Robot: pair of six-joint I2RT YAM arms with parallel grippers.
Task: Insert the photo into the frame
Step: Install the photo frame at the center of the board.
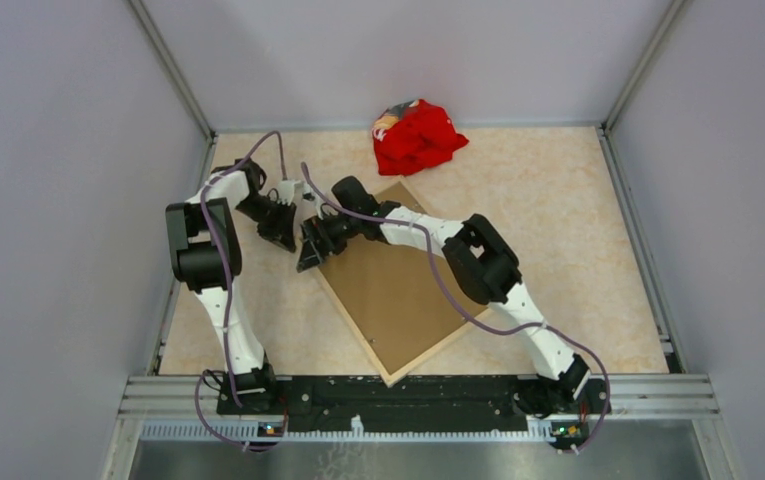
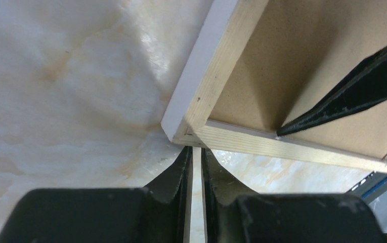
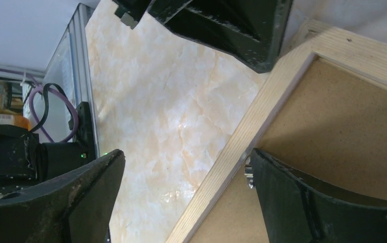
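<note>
- The frame [image 1: 351, 325] [image 2: 221, 76] lay face down on the table [image 1: 558, 230], turned at an angle, between the two arms. Its pale wood back edges faced up and a narrow white border showed along the outer side.
- A brown backing board [image 1: 398, 285] sat inside the wood edges and covered the whole opening.
- The photo could not be made out in any view.
- The left end effector [image 1: 284, 230] [image 2: 196, 152] pointed at the frame's far left corner, just beside it. Its fingers [image 2: 181, 182] were drawn almost together, with only a narrow pale slit between them. What filled that slit could not be told.
- The right end effector [image 1: 310, 256] [image 3: 186, 157] was spread wide and straddled the frame's left edge near the same corner. One finger [image 3: 75, 197] hung over bare table outside the frame. The other [image 3: 328, 202] was over the backing board, and in the left wrist view its tip met the inner side of the wood rim.
- A crumpled red cloth [image 1: 416, 138] lay at the far edge of the table, apart from the frame.
</note>
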